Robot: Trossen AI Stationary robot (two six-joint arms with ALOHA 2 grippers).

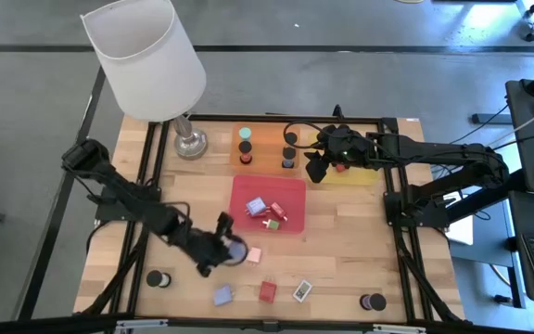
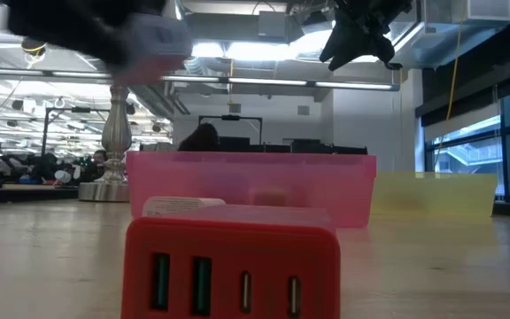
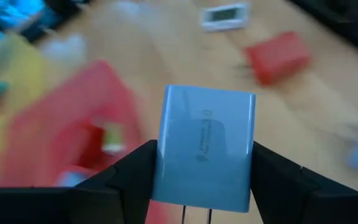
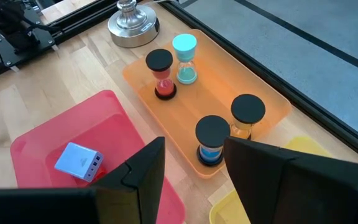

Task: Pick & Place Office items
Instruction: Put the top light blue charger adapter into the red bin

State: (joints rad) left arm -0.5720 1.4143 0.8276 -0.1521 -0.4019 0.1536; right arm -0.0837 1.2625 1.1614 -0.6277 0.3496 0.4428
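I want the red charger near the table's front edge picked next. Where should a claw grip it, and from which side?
The red charger is a squat block standing alone on bare wood, its port face toward the front edge. Probably best to come straight down from above and close on its two flat side faces, leaving the port face free. The lavender block and white card stand clear of it.

We see the left tool (image 1: 231, 249) raised well over the bench's front, its fingers clamped on a lavender-blue block (image 3: 207, 146). Our right tool (image 1: 327, 165) hovers raised at the back, fingers parted.
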